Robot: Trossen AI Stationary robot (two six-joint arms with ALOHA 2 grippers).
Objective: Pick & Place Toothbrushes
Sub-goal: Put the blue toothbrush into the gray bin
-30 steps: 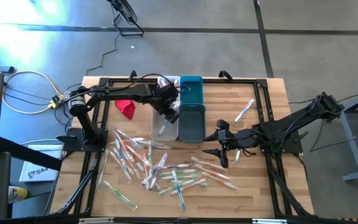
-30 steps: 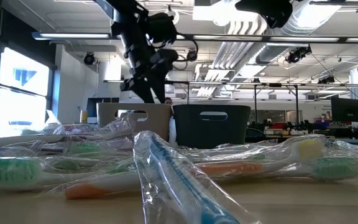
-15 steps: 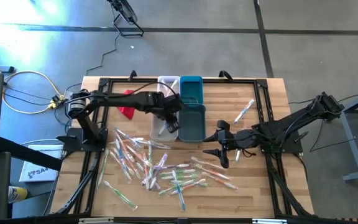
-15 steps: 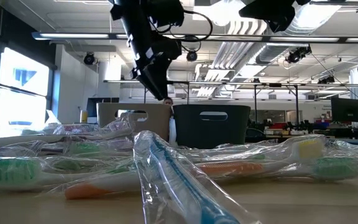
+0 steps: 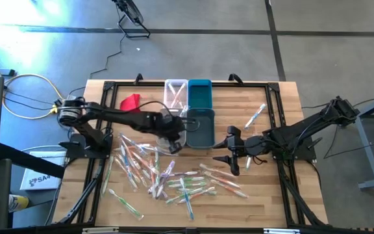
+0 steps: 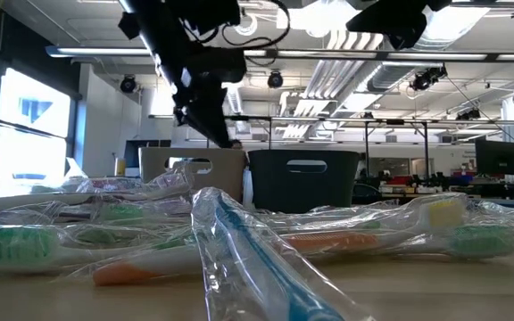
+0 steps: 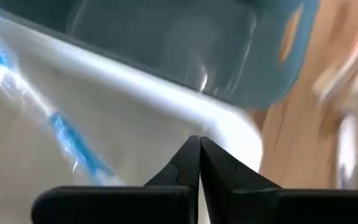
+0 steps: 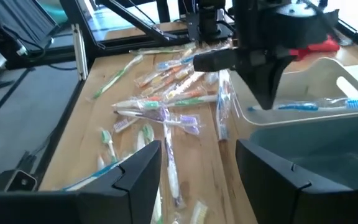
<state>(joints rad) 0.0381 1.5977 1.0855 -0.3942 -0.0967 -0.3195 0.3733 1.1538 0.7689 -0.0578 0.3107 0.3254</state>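
Hovering with its two dark fingers pressed together and empty, the left gripper [image 5: 171, 138] sits over the near end of the small white rectangular plastic bin [image 5: 174, 133], close to that bin's edge against the teal rectangular plastic bin [image 5: 200, 127]. Just beyond its fingertips, inside the white bin, lies a blue-handled toothbrush in a clear wrapper [image 8: 312, 106], its long axis running along the bin's length. On the wooden table [image 5: 274, 104], on the side of the gripper away from the bins, the heap of wrapped toothbrushes with pink, orange, green and white handles [image 5: 167, 175] sprawls with handles pointing every way. The right gripper [image 5: 229, 151] waits with its fingers apart beside the teal bin, holding nothing.
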